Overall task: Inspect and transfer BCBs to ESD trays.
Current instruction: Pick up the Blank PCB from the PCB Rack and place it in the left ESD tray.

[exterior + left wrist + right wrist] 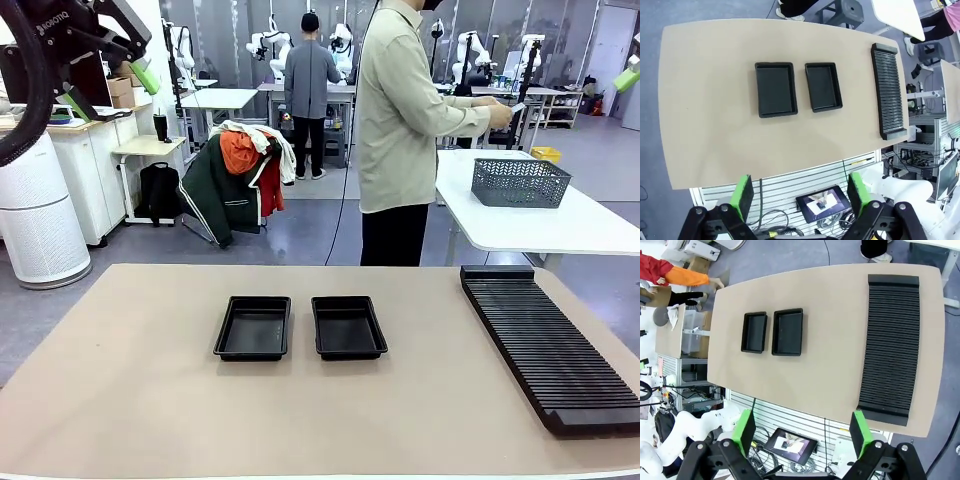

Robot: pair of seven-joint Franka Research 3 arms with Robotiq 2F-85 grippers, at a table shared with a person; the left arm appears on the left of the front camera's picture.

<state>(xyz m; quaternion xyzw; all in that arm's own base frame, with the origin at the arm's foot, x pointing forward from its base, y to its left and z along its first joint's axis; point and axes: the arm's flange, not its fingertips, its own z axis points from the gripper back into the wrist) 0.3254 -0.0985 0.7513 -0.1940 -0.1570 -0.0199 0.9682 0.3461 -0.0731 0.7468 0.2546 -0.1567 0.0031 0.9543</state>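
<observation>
Blk fingers (745,196) w/ green pads, white arm (682,427), person (400,120) in beige shirt, blk trousers.

rack (555,345) cut by right edge, person's held item (516,107) too small

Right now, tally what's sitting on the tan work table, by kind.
ESD trays (black, both empty): 2
slotted rack (black, ribbed): 1
Total: 3
</observation>
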